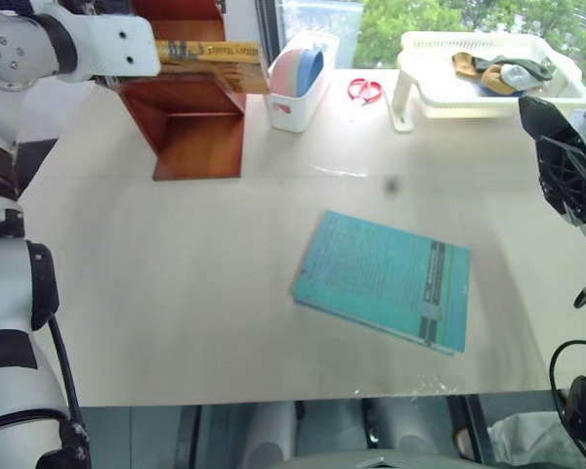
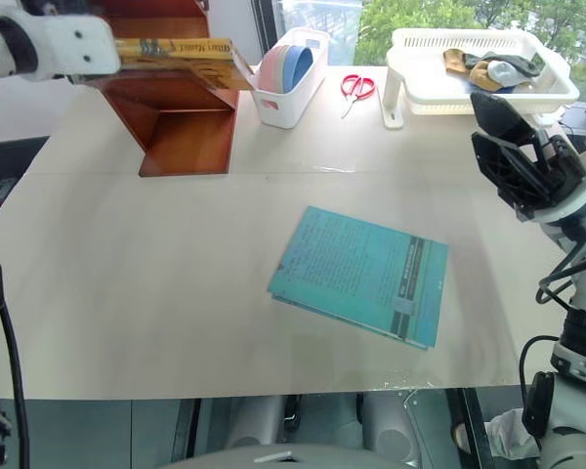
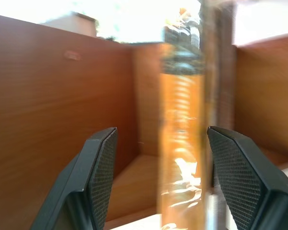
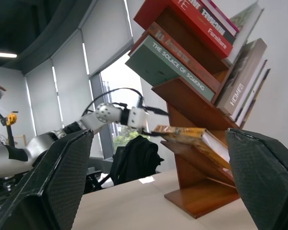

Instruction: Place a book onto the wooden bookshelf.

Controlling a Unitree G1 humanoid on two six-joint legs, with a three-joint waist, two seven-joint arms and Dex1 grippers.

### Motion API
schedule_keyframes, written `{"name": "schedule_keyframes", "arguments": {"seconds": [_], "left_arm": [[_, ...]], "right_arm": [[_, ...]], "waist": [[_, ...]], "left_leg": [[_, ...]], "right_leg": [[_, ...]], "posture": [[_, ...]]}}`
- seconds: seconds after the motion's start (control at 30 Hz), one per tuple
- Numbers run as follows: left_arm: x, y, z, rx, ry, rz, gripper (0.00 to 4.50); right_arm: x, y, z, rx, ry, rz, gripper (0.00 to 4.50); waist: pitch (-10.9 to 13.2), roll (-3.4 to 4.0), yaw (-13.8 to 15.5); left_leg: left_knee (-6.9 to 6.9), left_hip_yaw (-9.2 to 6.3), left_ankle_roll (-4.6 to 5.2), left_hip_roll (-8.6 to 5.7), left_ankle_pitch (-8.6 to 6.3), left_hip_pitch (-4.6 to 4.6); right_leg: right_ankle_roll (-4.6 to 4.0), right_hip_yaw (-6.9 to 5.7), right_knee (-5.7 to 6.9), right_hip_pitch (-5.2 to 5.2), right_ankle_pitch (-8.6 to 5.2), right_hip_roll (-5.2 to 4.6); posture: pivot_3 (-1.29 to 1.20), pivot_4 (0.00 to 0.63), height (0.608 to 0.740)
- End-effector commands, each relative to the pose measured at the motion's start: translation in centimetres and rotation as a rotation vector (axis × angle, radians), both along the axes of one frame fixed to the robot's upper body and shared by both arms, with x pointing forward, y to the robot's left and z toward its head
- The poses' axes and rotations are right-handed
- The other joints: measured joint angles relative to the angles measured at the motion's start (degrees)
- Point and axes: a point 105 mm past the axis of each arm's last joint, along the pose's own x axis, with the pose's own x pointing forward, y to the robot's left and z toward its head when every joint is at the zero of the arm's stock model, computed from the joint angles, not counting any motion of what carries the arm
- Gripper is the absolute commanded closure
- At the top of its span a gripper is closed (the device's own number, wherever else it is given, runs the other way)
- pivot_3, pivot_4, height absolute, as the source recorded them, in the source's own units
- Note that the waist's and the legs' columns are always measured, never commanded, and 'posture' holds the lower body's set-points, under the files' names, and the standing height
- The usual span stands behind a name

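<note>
While flat on the wooden bookshelf (image 2: 181, 122), book (image 2: 176, 49) seemingly lengthwise rightward.

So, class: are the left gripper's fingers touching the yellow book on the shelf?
Apart. In the left wrist view both fingers stand clear of the yellow book, with shelf wood visible in each gap.

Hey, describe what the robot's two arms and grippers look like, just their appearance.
Both arms have glossy white shells with black joint bands and thin black cables along them. The left gripper has two black, wedge-shaped fingers with finely textured pads. The right gripper has the same broad black fingers with dotted pads; from the head view it looks angular and ribbed.
</note>
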Motion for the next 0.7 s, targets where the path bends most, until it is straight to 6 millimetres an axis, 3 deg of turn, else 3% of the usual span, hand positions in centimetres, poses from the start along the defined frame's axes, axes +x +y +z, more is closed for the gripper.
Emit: {"name": "schedule_keyframes", "arguments": {"seconds": [0.03,0.17,0.47,0.63,0.67,0.7], "left_arm": [[-2.7,-0.3,3.0,-0.06,-0.167,-0.074,1.33],[-4.7,0.3,2.2,-0.167,-0.193,-0.085,1.33],[-5.6,-1.0,-3.4,-0.48,-0.086,-0.101,1.33],[-4.8,-3.8,-10.2,-0.866,0.233,-0.165,1.33],[-5.0,-4.5,-11.6,-0.976,0.305,-0.182,1.33],[-5.8,-5.6,-14.4,-0.973,0.431,-0.18,1.33]], "right_arm": [[-0.9,-0.7,1.0,-0.007,-0.036,-0.019,0.0],[-0.7,-1.0,0.7,-0.03,-0.006,-0.022,0.0],[-0.6,-1.6,1.2,-0.07,0.007,-0.027,0.0],[-1.0,-1.7,-0.5,-0.159,0.054,-0.054,0.0],[-1.1,-1.8,-1.6,-0.209,0.077,-0.072,0.0],[-1.3,-2.2,-3.2,-0.259,0.118,-0.095,0.0]], "waist": [[0.0,0.0,0.02],[-0.01,0.01,0.05],[-0.03,0.02,0.66],[-0.1,0.08,1.32],[-0.1,0.08,1.43],[-0.11,0.05,1.48]], "left_leg": [[0.01,0.0,0.0,0.0,0.0,0.0],[0.11,-0.03,0.0,0.04,0.0,0.0],[0.35,-0.02,0.0,0.22,0.01,0.01],[0.43,-0.07,0.0,0.22,0.0,0.01],[0.44,-0.08,0.0,0.23,0.0,0.01],[0.45,-0.11,0.0,0.24,0.0,0.01]], "right_leg": [[0.0,0.0,0.0,0.0,0.0,0.0],[0.0,-0.02,0.08,0.01,0.01,-0.01],[0.0,-0.11,0.21,0.1,0.01,0.03],[0.01,-0.09,0.25,0.13,0.02,0.03],[0.01,-0.09,0.26,0.13,0.02,0.04],[0.01,-0.08,0.25,0.13,0.02,0.04]], "posture": [[0.0,0.15,0.74],[0.0,0.15,0.74],[0.0,0.15,0.74],[0.0,0.15,0.74],[0.0,0.15,0.74],[0.0,0.15,0.74]]}}
